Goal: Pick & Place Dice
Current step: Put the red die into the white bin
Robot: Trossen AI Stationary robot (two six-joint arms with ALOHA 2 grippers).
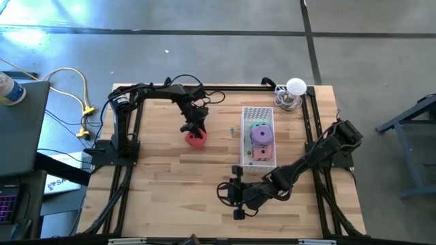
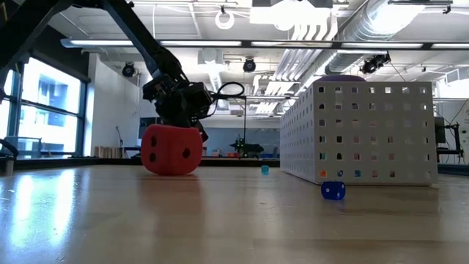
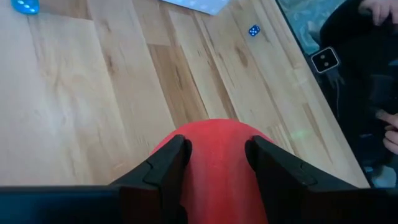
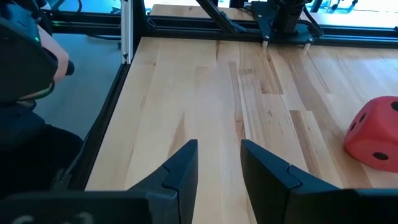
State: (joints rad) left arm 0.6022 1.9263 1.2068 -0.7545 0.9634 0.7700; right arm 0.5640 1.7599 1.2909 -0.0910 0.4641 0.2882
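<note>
The red die (image 1: 197,139) is on the wooden table (image 1: 163,184) left of centre, and my left gripper (image 3: 217,146) is shut on it; the low view shows it with dark pips (image 2: 172,150). A white perforated basket (image 1: 245,146) right of centre holds the green die (image 1: 257,125), the purple die (image 1: 260,135) and the pink die (image 1: 263,151). My right gripper (image 4: 219,149) hovers open over the near middle of the table (image 1: 235,197), nothing between its fingers. My left gripper pinches the red die by two opposite sides (image 3: 200,158) between its two fingers, and the soft red body bulges up between them. The fingers slant down at it from the table's far side. Its underside (image 2: 170,171) sits at table level; whether it is lifted I cannot tell.
Tiny blue dice lie loose on the wood: one (image 2: 333,191) near the basket's front, another (image 2: 264,169) farther back. A round glass object (image 1: 294,94) stands at the far right corner. A person's hand (image 3: 390,134) shows beyond the table edge. Bare wood lies left and near.
</note>
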